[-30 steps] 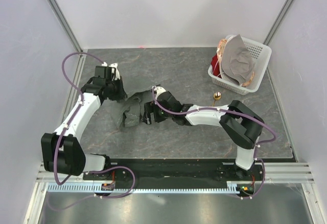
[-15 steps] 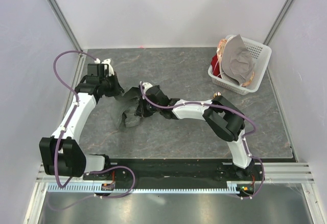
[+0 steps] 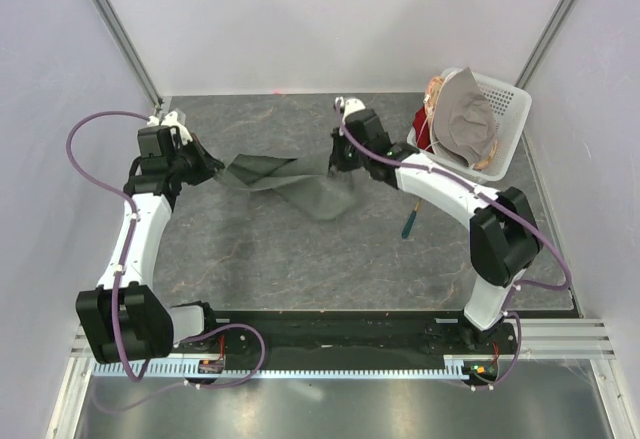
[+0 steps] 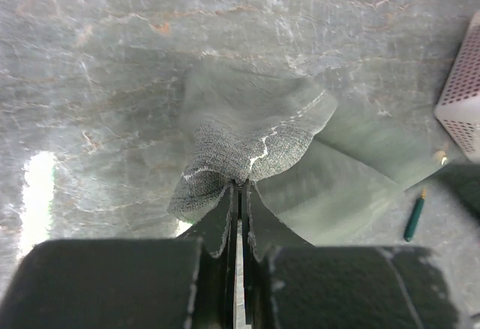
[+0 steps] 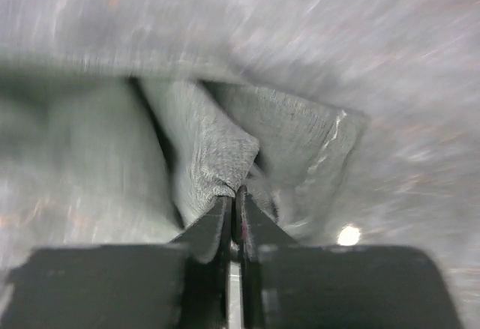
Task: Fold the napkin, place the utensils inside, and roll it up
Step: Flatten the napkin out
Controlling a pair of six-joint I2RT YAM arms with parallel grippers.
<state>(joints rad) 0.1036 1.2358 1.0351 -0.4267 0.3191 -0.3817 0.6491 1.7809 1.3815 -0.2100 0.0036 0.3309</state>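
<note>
The dark grey-green napkin (image 3: 290, 184) hangs stretched between both grippers above the far half of the table, sagging to a point near the right end. My left gripper (image 3: 208, 169) is shut on its left corner; the hem bunches at the fingertips in the left wrist view, gripper (image 4: 240, 184), napkin (image 4: 255, 127). My right gripper (image 3: 339, 163) is shut on the right end; the cloth (image 5: 217, 149) is pinched at its tips (image 5: 234, 192). The spoon's teal handle (image 3: 410, 221) lies on the table under the right arm, right of the napkin, and also shows in the left wrist view (image 4: 414, 216).
A white basket (image 3: 505, 89) stands at the back right corner with a pale grey-beige cloth (image 3: 468, 117) and red items in it. The right forearm runs just in front of it. Walls close the table on three sides.
The right gripper shut on the napkin and swung it up and to the right, toward the far side. The left arm pulled back left. The crumpled napkin is now spread between them.
</note>
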